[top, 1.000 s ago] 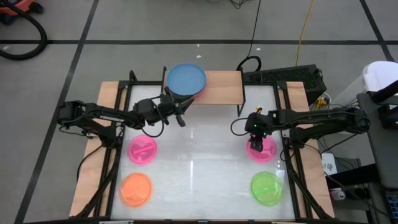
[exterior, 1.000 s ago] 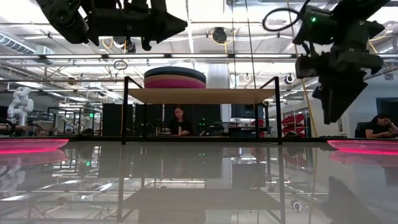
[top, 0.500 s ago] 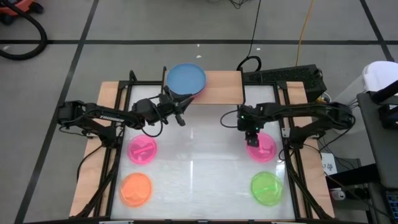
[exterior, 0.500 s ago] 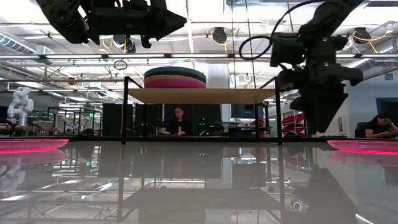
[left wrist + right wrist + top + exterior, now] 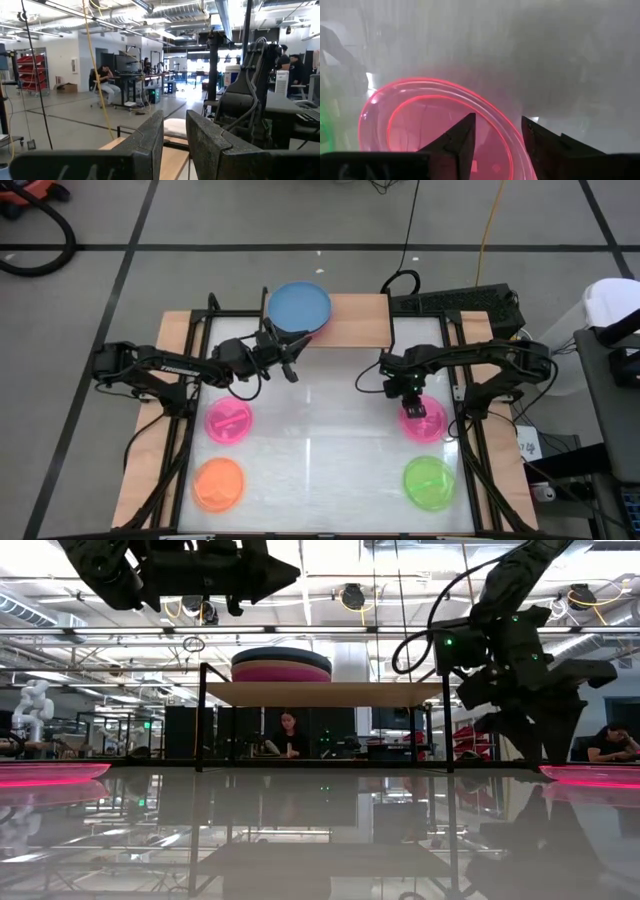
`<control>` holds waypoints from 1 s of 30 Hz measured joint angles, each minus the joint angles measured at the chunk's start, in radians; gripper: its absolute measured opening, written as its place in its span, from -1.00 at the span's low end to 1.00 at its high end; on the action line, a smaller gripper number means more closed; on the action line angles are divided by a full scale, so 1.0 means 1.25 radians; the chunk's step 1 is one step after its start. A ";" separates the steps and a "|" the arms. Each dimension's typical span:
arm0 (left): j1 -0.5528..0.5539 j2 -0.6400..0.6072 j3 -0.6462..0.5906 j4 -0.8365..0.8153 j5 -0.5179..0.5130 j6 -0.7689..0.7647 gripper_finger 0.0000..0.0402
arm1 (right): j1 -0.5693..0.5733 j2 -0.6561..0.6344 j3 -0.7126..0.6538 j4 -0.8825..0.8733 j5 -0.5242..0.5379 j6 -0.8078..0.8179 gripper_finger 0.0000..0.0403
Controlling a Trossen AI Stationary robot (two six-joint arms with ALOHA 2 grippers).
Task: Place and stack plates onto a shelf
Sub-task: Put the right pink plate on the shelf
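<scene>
The shelf (image 5: 335,320) stands at the far edge of the surface (image 5: 320,450), and everything else is placed from it. On its wooden top, toward the left end, sits a stack of large plates with the blue plate (image 5: 299,307) uppermost; the low view shows a dark grey plate (image 5: 281,657) over a magenta one (image 5: 281,673) in the same pile (image 5: 281,665), while the rest of the top is bare wood.

The left gripper (image 5: 291,358) hangs just in front of the shelf's left end, near the rim of the blue plate, holding nothing. Its fingers (image 5: 150,145) are parted by a narrow gap, released.

The right gripper (image 5: 413,406) is in front of the shelf's right end, low over the far rim of a hot pink small plate (image 5: 421,418) lying on the surface. In the right wrist view its fingers (image 5: 457,140) are spread with the plate's rim (image 5: 440,95) passing between them, not yet clamped on it.

Further from the shelf, on the left side, lie a second hot pink plate (image 5: 229,421) and beyond it an orange plate (image 5: 218,483); on the right, a green plate (image 5: 430,481) lies beyond the one under the right gripper. All four small plates lie apart from one another.

Behind the shelf, people (image 5: 288,735) sit at desks in the room.
</scene>
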 joint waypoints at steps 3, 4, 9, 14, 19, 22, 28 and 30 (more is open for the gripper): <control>0.000 0.000 0.000 0.000 0.000 0.000 -0.56 | 0.000 0.005 0.000 0.001 0.002 -0.005 -0.43; 0.000 0.000 0.000 -0.001 0.000 -0.001 -0.56 | 0.000 0.005 0.000 -0.001 0.005 -0.005 -0.50; 0.000 0.000 0.000 0.000 0.000 -0.001 -0.56 | 0.000 0.003 0.000 -0.008 0.048 -0.018 -0.94; 0.000 0.000 0.000 0.000 0.000 -0.002 -0.56 | 0.000 0.003 0.002 -0.015 0.084 -0.014 -0.99; 0.000 0.000 0.000 0.000 0.001 -0.002 -0.56 | 0.000 0.002 0.034 -0.019 0.086 0.014 -1.00; 0.000 0.000 0.000 0.000 0.001 -0.002 -0.56 | 0.000 -0.009 0.071 -0.020 0.086 0.016 -1.00; -0.001 0.000 0.000 0.010 0.004 -0.021 -0.56 | 0.000 -0.079 0.181 0.041 0.082 -0.008 -1.00; -0.005 -0.002 0.000 0.013 0.006 -0.021 -0.56 | 0.000 -0.109 0.223 0.075 0.090 -0.022 -1.00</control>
